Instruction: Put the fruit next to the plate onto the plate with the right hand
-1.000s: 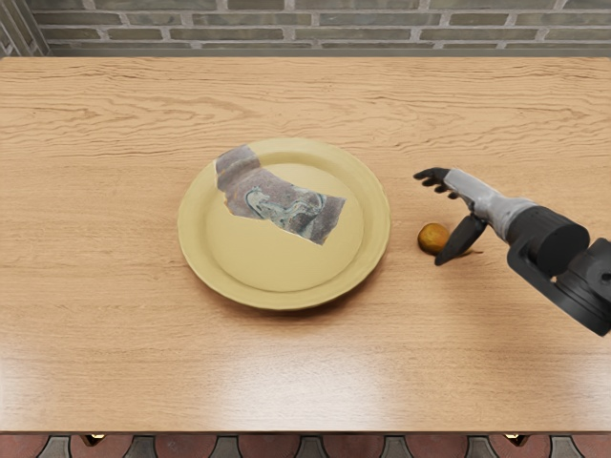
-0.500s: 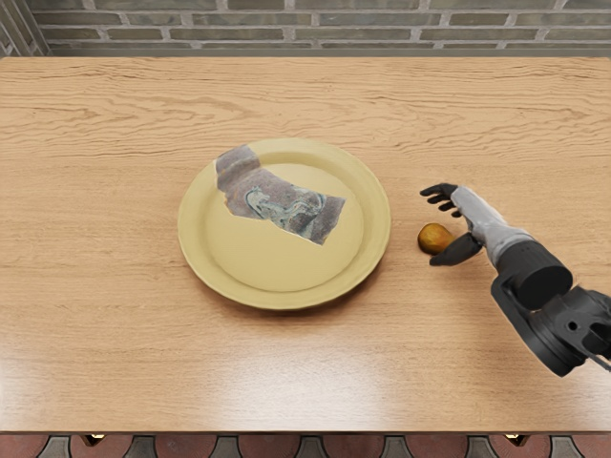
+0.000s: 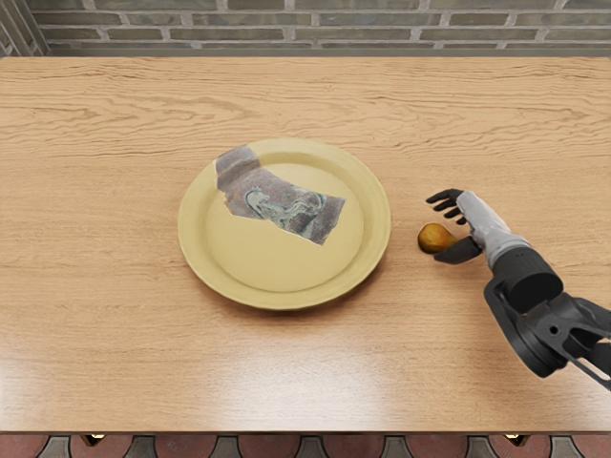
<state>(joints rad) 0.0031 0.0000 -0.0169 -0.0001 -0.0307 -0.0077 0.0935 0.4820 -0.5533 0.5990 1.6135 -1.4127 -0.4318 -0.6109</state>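
Note:
A small orange-brown fruit (image 3: 433,238) lies on the wooden table just right of the yellow plate (image 3: 284,277). My right hand (image 3: 452,227) sits right beside the fruit on its right side. The fingers (image 3: 444,200) are spread above and behind it, and the thumb (image 3: 459,252) rests close to its lower right edge. The hand is open and does not enclose the fruit. The forearm runs down to the lower right edge of the picture. No left arm shows.
A grey patterned patch (image 3: 277,200) covers the upper left part of the plate. The table's front edge runs along the bottom, and a brick wall stands behind its far edge.
The right arm has swung lower and nearer to the front, and the hand has drawn in closer to the fruit. The fruit and plate have not moved.

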